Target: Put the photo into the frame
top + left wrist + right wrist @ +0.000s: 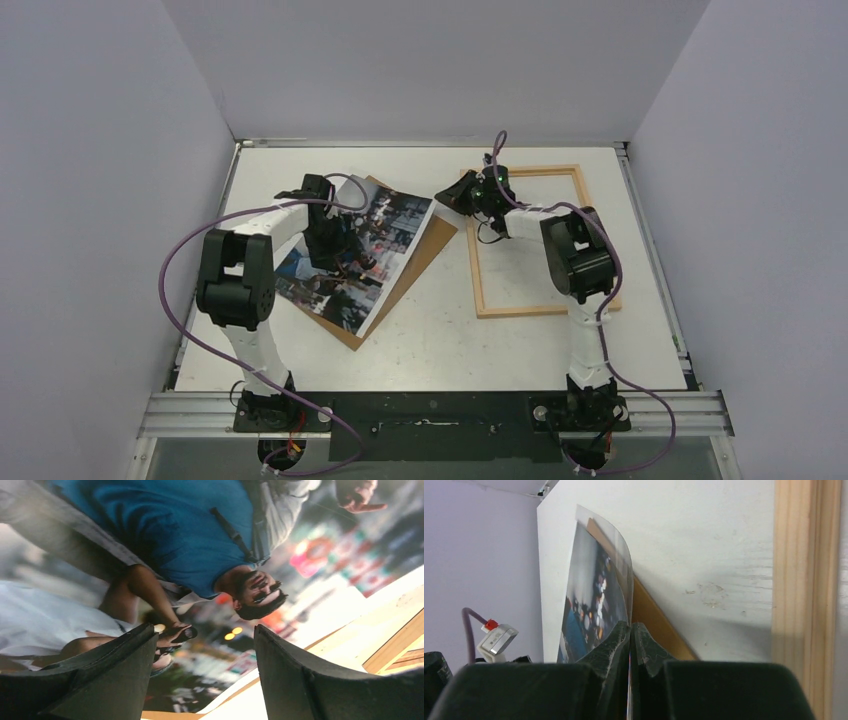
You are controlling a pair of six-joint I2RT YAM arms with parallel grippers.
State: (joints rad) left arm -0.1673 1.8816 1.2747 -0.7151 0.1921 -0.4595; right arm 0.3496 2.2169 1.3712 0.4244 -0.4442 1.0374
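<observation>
The photo [395, 235], a glossy street print, lies askew on the brown backing board [422, 260] at the table's left middle. Its right corner curls up off the board. My right gripper [455, 195] is shut on that corner; in the right wrist view the photo [594, 595] runs edge-on between the pressed jaws of the gripper [630, 627]. My left gripper [335, 240] hovers open low over the print's middle. In the left wrist view the photo [175, 530] fills the picture behind the open gripper [206, 645]. The light-wood frame [530, 171] lies flat to the right, one bar [806, 580] beside my right gripper.
The backing board [654, 620] sticks out from under the photo toward the frame. Pale walls close in the table on three sides. The right arm [575, 255] reaches across the frame's middle.
</observation>
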